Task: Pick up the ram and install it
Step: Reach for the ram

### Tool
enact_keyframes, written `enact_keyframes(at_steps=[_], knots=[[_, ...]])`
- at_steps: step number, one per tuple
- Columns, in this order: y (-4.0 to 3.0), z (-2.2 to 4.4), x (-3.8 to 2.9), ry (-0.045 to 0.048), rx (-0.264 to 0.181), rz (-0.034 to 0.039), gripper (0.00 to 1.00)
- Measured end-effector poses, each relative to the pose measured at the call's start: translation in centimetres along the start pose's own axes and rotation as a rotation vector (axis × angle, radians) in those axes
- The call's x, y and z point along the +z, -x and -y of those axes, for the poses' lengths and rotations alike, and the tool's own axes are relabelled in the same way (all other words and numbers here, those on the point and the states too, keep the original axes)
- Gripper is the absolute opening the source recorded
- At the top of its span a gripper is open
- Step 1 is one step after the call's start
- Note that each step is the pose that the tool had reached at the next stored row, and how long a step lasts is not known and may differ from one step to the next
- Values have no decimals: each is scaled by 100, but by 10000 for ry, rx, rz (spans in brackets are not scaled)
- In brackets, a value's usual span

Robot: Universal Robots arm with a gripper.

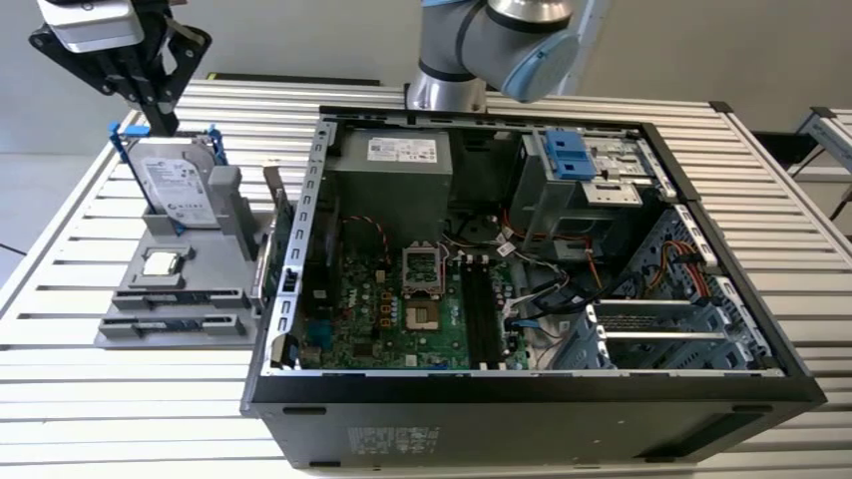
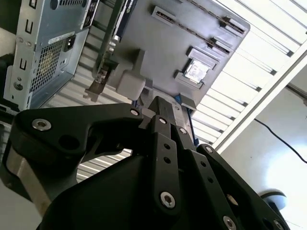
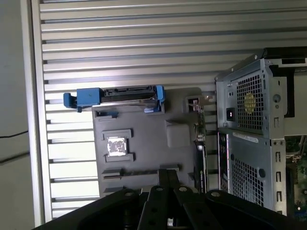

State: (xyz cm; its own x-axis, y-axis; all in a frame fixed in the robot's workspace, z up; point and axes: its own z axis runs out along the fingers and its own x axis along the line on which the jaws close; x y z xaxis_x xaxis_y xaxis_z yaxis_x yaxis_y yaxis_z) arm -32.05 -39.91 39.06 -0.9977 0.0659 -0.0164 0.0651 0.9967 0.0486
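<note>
Grey plastic forms the tray point(image 1: 127, 337), which lies on a slatted metal table point(image 1: 134, 419) with the open computer case point(image 1: 533, 384) just beside it on the exterior view's right. At one end of the tray a hard drive point(image 1: 180, 180) in a blue frame stands upright. Past a small processor chip point(image 1: 163, 263), two long narrow slots run across the tray's other end. The ram point(image 1: 183, 296) appears to sit on edge in one of those slots as a thin dark strip, though I cannot tell which slot. A wider card point(image 1: 275, 249) stands along the tray's side nearest the case.

The gripper point(image 1: 160, 115) hangs above the tray's hard drive end, well apart from the slots. Its fingers are pressed together with nothing between them, as both wrist views also suggest.

Such a stick is likely very light, stiff and thin, with smooth flat faces that could slip. It is probably fragile too: chips and edge contacts dislike pinching, and the board would not tolerate bending. The safest hold seems to be across the two flat faces near the middle of the exposed top edge, kept square.

The table's ribs are bare metal, and the space around the tray looks open, with a plain pale wall behind.
</note>
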Motion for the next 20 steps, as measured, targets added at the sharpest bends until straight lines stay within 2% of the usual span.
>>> enact_keyframes(at_steps=[12,20], knots=[[-168,11,2,22,-581,-29,0],[-240,16,3,30,-988,-49,0]])
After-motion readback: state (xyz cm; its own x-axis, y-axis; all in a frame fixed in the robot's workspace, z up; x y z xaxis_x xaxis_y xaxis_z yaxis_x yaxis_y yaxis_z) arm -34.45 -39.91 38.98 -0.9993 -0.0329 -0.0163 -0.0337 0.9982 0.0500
